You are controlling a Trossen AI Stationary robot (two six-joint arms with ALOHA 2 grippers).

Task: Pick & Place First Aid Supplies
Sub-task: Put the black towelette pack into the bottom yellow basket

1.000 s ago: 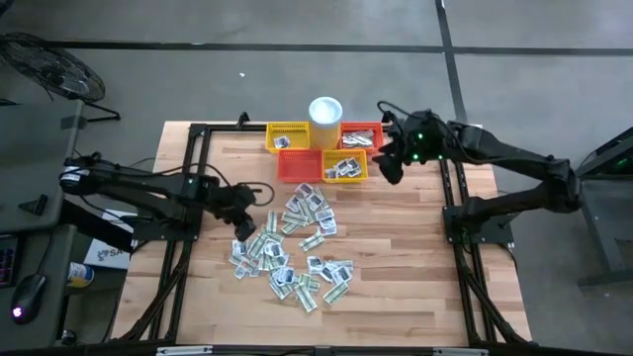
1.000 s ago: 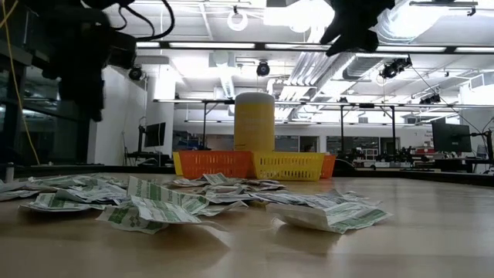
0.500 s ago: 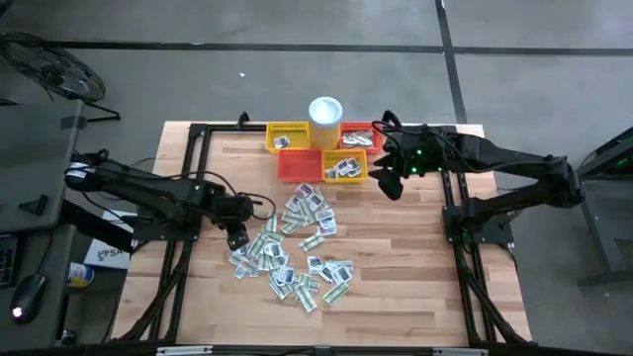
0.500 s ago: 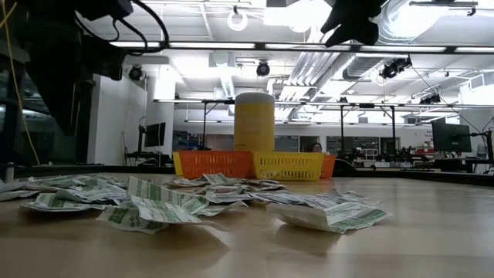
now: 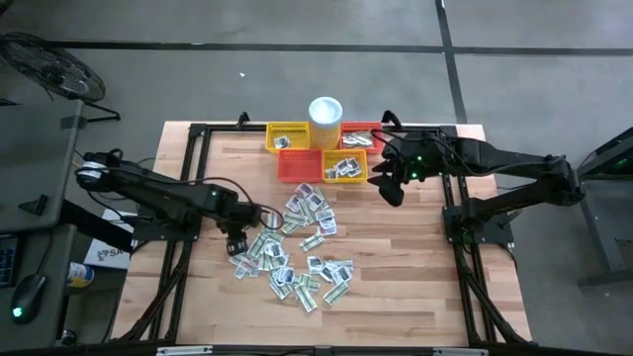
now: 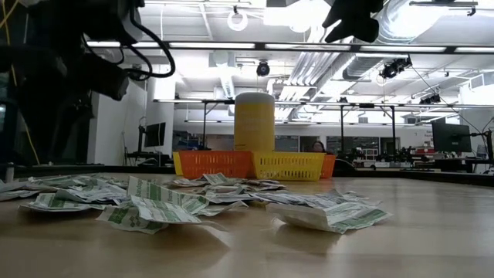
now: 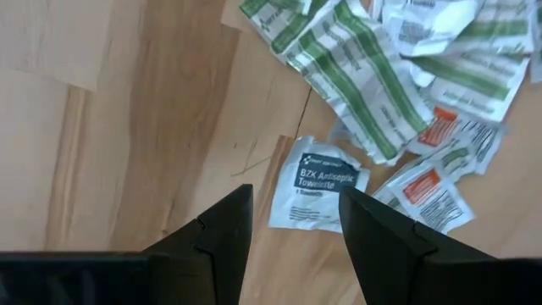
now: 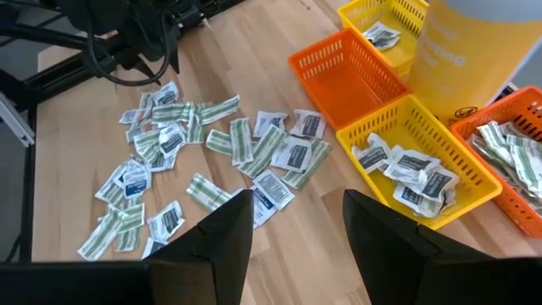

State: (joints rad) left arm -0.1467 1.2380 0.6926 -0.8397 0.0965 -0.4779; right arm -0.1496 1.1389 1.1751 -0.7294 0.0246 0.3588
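The first aid supplies [image 5: 293, 245] lie loose on the wooden table, a heap of small white, grey and green-striped sachets [image 8: 212, 144]. My left gripper [image 5: 235, 240] hangs open over the heap's left edge. A white sachet with blue print [image 7: 320, 182] lies flat on the wood just ahead of its fingers [image 7: 294, 191], untouched. My right gripper [image 5: 392, 188] is open and held high to the right of the baskets, looking down on the heap and the baskets [image 8: 296, 195]. It holds nothing.
Yellow [image 5: 287, 136] and red-orange [image 5: 300, 165] mesh baskets sit at the table's far side, some holding sachets [image 8: 411, 169]. A yellow tub with a white lid [image 5: 325, 111] stands among them. Dark frame rails run along the table's left [image 5: 188, 198] and right [image 5: 450, 198]. Bare wood lies near the right and near edges.
My left gripper has moved toward the table's near edge and down, from beside the heap's far-left part to its left edge. My right gripper has drifted slightly toward the near edge, away from the baskets. The sachets lie as before.
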